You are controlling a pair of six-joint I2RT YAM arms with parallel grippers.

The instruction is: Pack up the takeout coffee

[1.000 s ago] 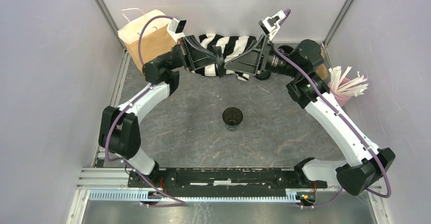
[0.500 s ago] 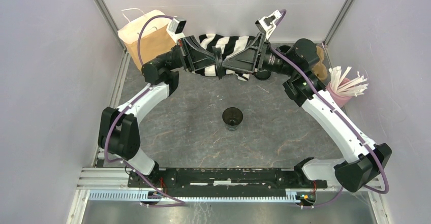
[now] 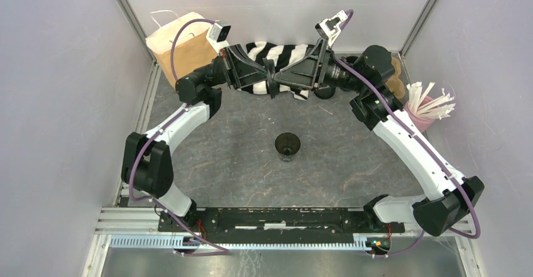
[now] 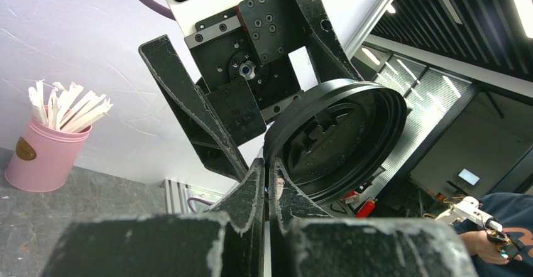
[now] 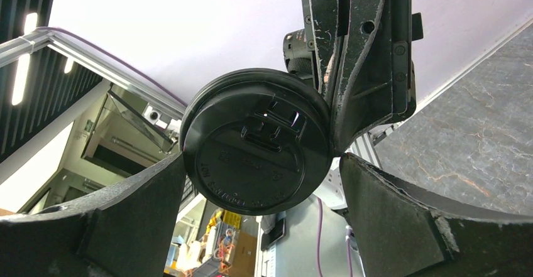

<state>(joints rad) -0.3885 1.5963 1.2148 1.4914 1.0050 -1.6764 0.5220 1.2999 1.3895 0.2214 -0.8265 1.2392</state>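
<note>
Two robot arms meet nose to nose above the 12 o'clock edge of a grey stone-patterned table (image 3: 239, 157). The left gripper (image 4: 267, 170) has its fingers pressed together on the rim of a round black plastic lid (image 4: 336, 142), holding it on edge in the air. Facing it, the right gripper (image 5: 263, 161) stands spread wide, one finger on either side of the lid. Both fingers are close beside its edge, though whether they touch it cannot be told from here. The lid's raised top faces the right wrist.

A black cup (image 3: 288, 145) with no lid stands upright alone at the centre of the table, well apart from both grippers. A brown paper bag (image 3: 179, 41) with white string handles sits at 11 o'clock against the back corner. A black-and-white striped cloth (image 3: 286, 56) lies at 12 o'clock, behind the two grippers. At 2 o'clock, a pink pot (image 3: 422, 121) holds white sticks (image 3: 434, 104).

The takeout coffee itself, a closed cup with its lid on, cannot be picked out in any view. Part of the far edge is hidden behind the right arm.
</note>
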